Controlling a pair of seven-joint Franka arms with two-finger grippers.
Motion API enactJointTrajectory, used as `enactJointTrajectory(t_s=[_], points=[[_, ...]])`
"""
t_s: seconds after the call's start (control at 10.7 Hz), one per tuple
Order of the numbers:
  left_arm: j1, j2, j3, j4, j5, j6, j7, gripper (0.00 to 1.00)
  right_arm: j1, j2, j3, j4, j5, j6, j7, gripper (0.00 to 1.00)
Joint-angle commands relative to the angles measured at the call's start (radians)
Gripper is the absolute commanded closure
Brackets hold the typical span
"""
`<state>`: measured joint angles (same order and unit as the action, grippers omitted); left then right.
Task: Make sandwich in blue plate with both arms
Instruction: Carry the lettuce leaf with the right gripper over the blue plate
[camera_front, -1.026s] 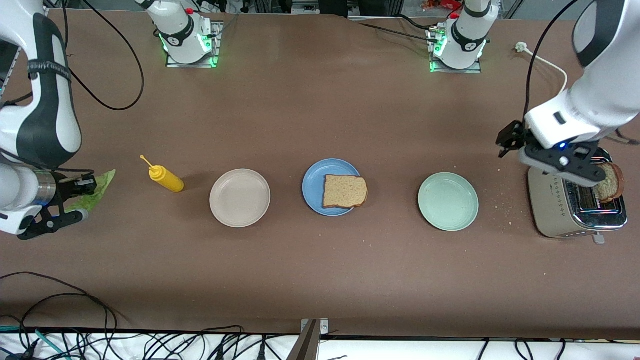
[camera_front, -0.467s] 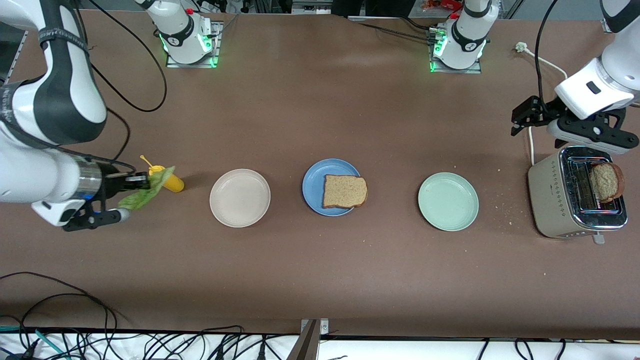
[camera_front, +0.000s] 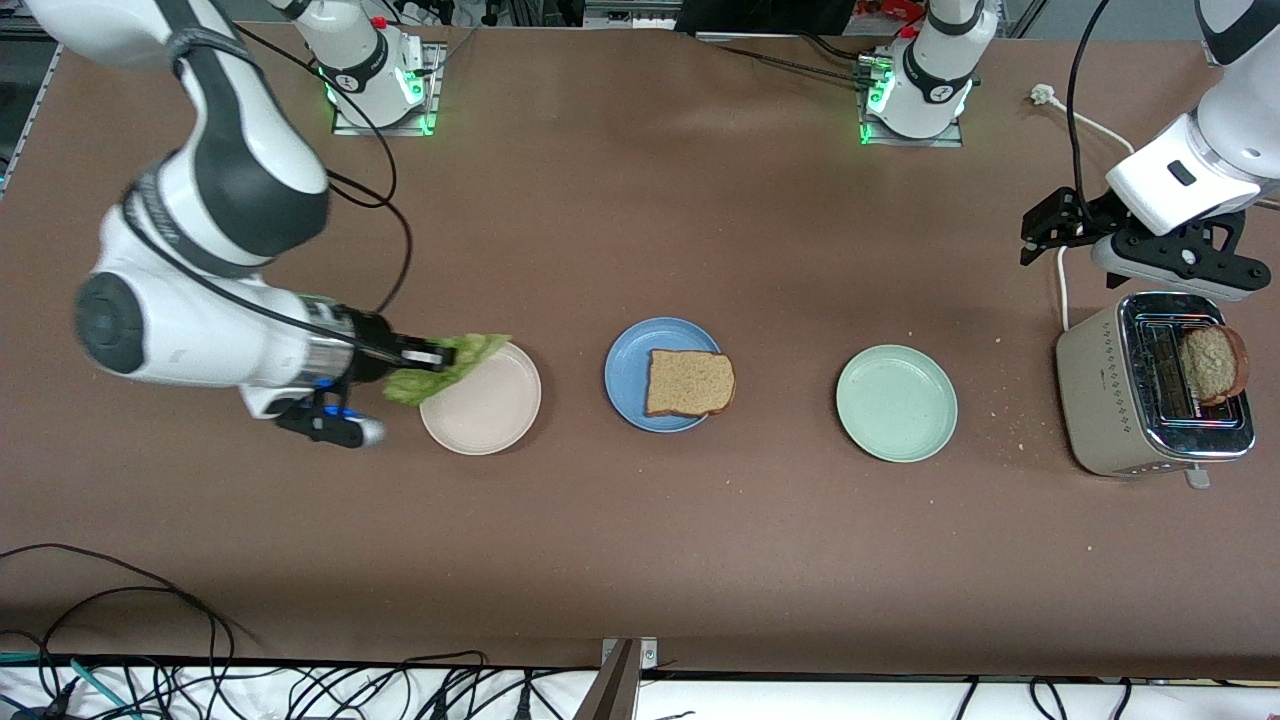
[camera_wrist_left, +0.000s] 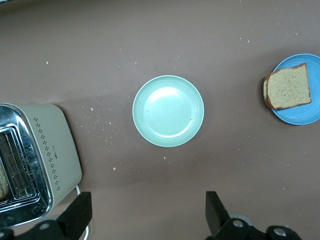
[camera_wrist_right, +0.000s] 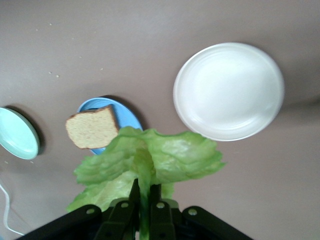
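1. The blue plate (camera_front: 628, 375) sits in the middle of the table (camera_front: 640, 560), between the beige plate (camera_front: 490, 410) and the pale green plate (camera_front: 897, 403).
2. One bread slice (camera_front: 689, 383) lies flat on the blue plate. It sits toward the green plate's side and pokes a little over the rim.
3. The right gripper (camera_front: 425, 357) is pinched tight on a lettuce leaf (camera_front: 445, 365). It hangs over the edge of the beige plate.
4. In the right wrist view the leaf (camera_wrist_right: 150, 162) spreads wide and covers the fingertips and part of the blue plate (camera_wrist_right: 125, 112).
5. A second bread slice (camera_front: 1213, 364) stands in a slot of the toaster (camera_front: 1110, 410), near the table's edge at the left arm's end. Only its top shows.
6. The left gripper (camera_front: 1040, 235) hangs over the table just beside the toaster, with its fingers (camera_wrist_left: 75, 215) spread wide and nothing in them.
7. In the left wrist view the toaster (camera_wrist_left: 35, 170) is cut off at the picture's edge.
8. Small crumbs (camera_front: 1000, 410) lie between the green plate and the toaster.
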<state>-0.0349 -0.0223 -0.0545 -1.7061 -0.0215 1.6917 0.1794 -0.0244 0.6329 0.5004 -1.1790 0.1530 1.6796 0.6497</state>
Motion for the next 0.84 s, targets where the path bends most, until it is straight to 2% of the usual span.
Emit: enactJointTrajectory(t_s=[0.0, 0.47, 0.56, 0.75], points=[[-0.007, -0.025, 0.004, -0.006, -0.002, -0.018, -0.012, 0.0, 0.125, 0.088, 0.009, 0.019, 0.06, 0.183, 0.204, 1.0], [0.004, -0.027, 0.007, -0.006, -0.002, -0.021, -0.012, 0.0, 0.329, 0.279, 0.009, 0.021, 0.083, 0.59, 0.456, 1.0], [0.006, -0.027, 0.007, -0.006, -0.002, -0.021, -0.012, 0.0, 0.357, 0.309, 0.009, 0.021, 0.083, 0.644, 0.485, 1.0], [0.012, -0.027, 0.008, -0.006, -0.003, -0.036, -0.014, 0.0, 0.363, 0.346, 0.009, 0.016, 0.094, 0.66, 0.492, 1.0]])
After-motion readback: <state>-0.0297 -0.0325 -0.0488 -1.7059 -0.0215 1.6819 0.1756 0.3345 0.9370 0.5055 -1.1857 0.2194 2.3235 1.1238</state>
